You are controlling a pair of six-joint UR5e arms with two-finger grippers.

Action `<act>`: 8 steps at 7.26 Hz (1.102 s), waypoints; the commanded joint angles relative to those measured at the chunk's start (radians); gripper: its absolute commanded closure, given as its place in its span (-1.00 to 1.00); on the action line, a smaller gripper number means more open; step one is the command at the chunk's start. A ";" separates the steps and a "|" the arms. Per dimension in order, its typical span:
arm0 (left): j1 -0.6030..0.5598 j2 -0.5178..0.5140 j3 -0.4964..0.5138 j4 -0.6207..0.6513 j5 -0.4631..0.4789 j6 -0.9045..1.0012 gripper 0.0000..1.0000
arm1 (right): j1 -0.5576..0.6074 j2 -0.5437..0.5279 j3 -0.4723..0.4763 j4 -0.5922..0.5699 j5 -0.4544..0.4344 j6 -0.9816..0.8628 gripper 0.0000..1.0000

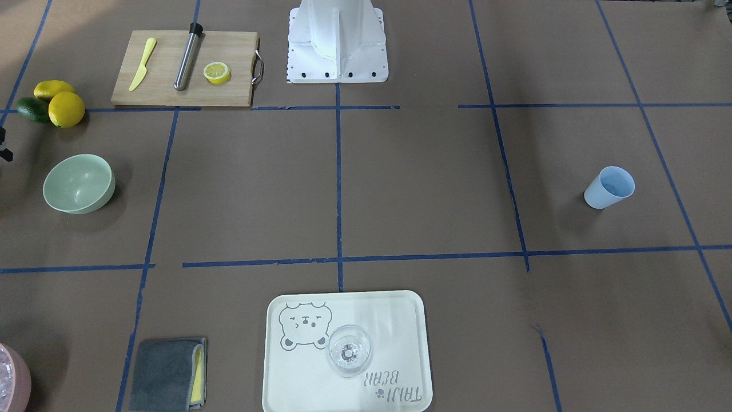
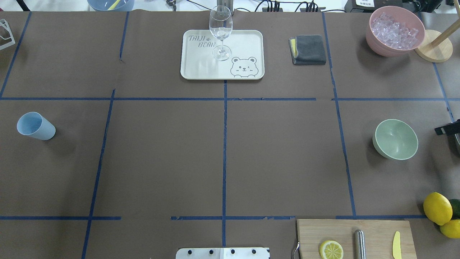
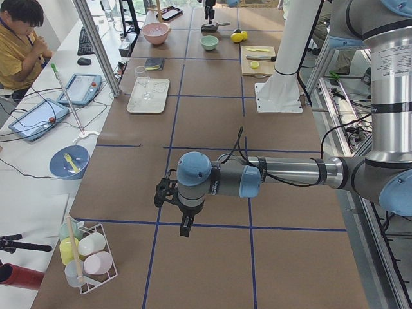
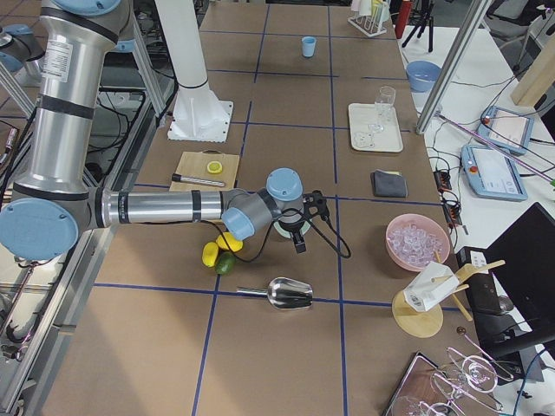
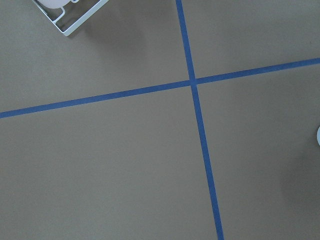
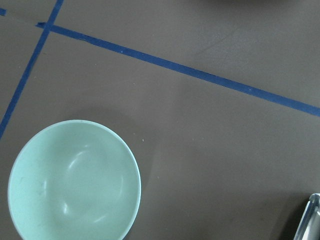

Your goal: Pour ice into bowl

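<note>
Mint bowl [image 6: 74, 180] — ice [image 2: 394, 30] well apart

Pink round bowl [image 1: 22, 379] of clear ice cubes [image 1: 4, 371] cut off at front view's edge. Mint-green round bowl [image 4: 282, 232] mostly hidden behind right end effector [image 4: 299, 246]; its jaws' state unreadable.

A clear glass [image 2: 220, 32] stood upright on the white bear tray [image 2: 251, 43]. A gray cloth [image 2: 309, 49] lay just beside the tray, a pink container [image 2: 377, 46] farther that way. A light blue cup [image 2: 36, 126] stood well apart on the tray's other side. A wooden board [image 2: 373, 233] with half a lemon [image 2: 331, 249] lay far from the tray.
</note>
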 commanded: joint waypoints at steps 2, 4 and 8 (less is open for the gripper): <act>0.000 -0.001 -0.001 -0.001 0.000 0.000 -1.00 | -0.148 0.037 -0.107 0.131 -0.076 0.144 -1.00; 0.000 -0.001 -0.001 -0.001 0.000 0.000 -1.00 | -0.153 0.117 -0.156 0.120 -0.061 0.144 -0.20; 0.000 -0.001 -0.001 -0.001 0.000 0.000 -1.00 | -0.159 0.125 -0.150 0.120 -0.076 0.143 1.00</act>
